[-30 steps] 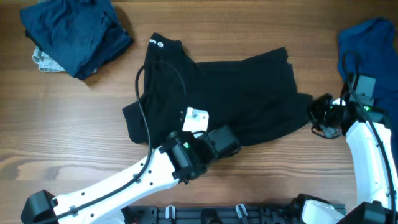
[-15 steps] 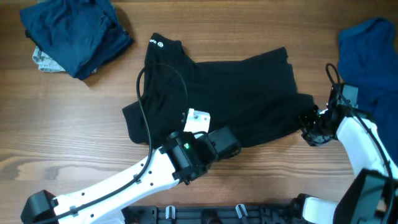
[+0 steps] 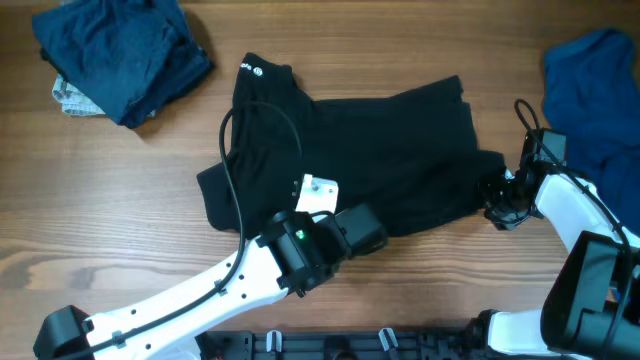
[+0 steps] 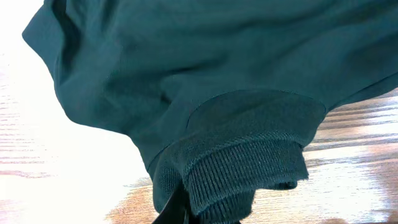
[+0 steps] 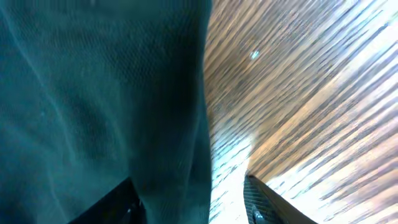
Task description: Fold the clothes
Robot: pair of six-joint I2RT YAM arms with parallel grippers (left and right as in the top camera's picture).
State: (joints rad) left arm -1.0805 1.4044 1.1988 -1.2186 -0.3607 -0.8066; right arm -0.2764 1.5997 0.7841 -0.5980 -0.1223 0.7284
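a limp, light black fabric shirt [image 3: 370, 150] lies at the centre of the wooden desk [image 3: 120, 220], left fingers [image 4: 175, 211] clamped on its ribbed 6 o'clock hem, right fingers [image 5: 256, 200] open astride its 3 o'clock edge, probably best pinched at hems.

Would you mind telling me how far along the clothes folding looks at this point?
Done: nothing clearly; the navy pile looks bunched, not neat. In hand: the black shirt, mostly spread flat, its ribbed cuff clamped by the left end effector; the right end effector stands open at its right edge. Left: folding that shirt, then the blue garment at far right.
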